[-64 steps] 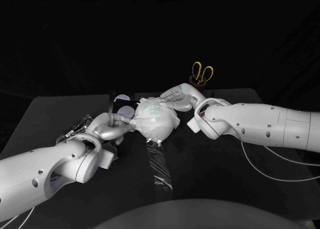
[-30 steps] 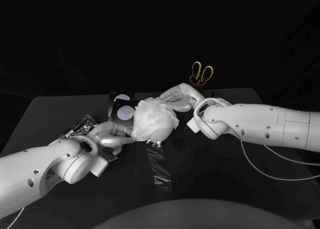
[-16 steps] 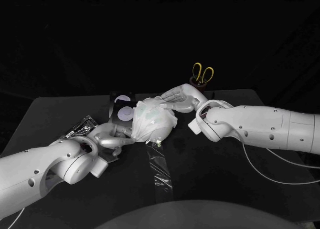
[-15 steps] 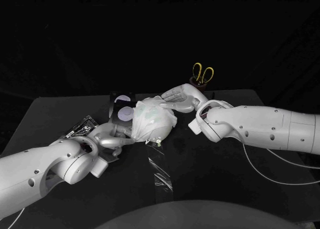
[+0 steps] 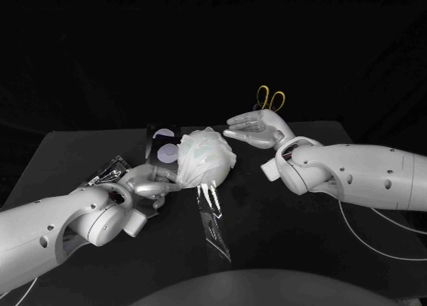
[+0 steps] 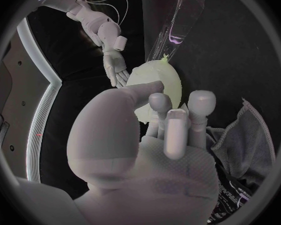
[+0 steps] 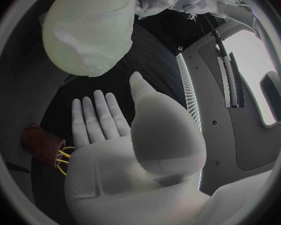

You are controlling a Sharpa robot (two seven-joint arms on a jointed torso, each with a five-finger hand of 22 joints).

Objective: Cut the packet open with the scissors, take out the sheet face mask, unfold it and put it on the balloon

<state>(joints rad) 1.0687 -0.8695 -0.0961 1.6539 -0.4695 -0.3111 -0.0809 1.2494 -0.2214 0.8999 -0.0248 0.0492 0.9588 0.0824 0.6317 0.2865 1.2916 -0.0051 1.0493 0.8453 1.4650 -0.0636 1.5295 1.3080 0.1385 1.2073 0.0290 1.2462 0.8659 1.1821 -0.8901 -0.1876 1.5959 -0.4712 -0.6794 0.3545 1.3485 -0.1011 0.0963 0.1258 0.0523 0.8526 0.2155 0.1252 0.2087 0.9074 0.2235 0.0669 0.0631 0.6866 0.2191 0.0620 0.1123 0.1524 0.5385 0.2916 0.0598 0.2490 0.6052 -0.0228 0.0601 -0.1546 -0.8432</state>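
Left hand [image 5: 151, 186] pinches the lower edge of the sheet face mask [image 5: 197, 145], thumb over the curled fingers [image 6: 177, 130]. The mask is draped, wrinkled, over the balloon [image 5: 213, 163], which sits mid-table just beyond that hand. Right hand [image 5: 257, 127] holds nothing, palm flat with fingers stretched out and slightly apart, near the balloon's far side but not touching it. Scissors [image 5: 271, 99] stand yellow handles up in a dark holder [image 7: 42, 145] behind the right hand. The cut packet [image 5: 107, 171] lies on the black table [image 5: 296, 236] beside the left arm. A clear film strip [image 5: 213, 223] lies on the table below the balloon.
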